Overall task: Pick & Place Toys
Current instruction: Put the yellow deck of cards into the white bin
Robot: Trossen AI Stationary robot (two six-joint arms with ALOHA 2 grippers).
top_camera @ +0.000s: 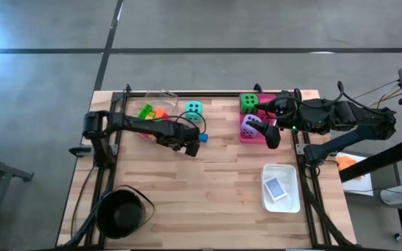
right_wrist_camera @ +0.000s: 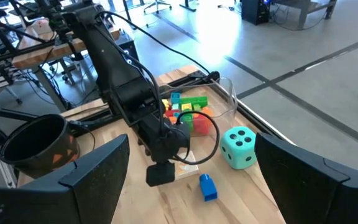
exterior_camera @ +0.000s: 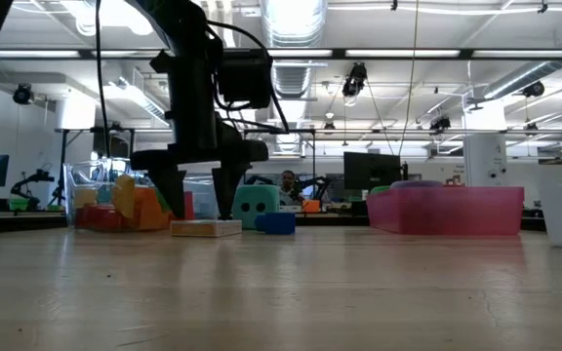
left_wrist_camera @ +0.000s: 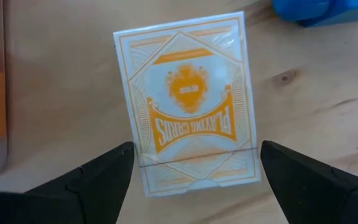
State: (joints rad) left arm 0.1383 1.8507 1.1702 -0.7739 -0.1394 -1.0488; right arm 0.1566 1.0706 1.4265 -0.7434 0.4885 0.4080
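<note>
Lying flat on the desk (top_camera: 208, 181), a sealed pack of playing cards (left_wrist_camera: 188, 118) with orange print sits directly under the left claw (exterior_camera: 199, 200), whose fingers stand spread on either side of it, released and not touching it. Just beside the pack is a small blue block (exterior_camera: 275, 223), and past that the teal die (top_camera: 194, 109). A clear tray (right_wrist_camera: 219, 102) near the desk's far edge holds a heap of multicoloured blocks (right_wrist_camera: 187, 111). The right claw (top_camera: 272, 137), also spread and empty, hangs beside the pink tray (exterior_camera: 445, 210) that holds the green die (top_camera: 248, 102) and purple die (top_camera: 251, 125). A second card pack (top_camera: 276, 187) lies in the white tray (top_camera: 292, 202).
</note>
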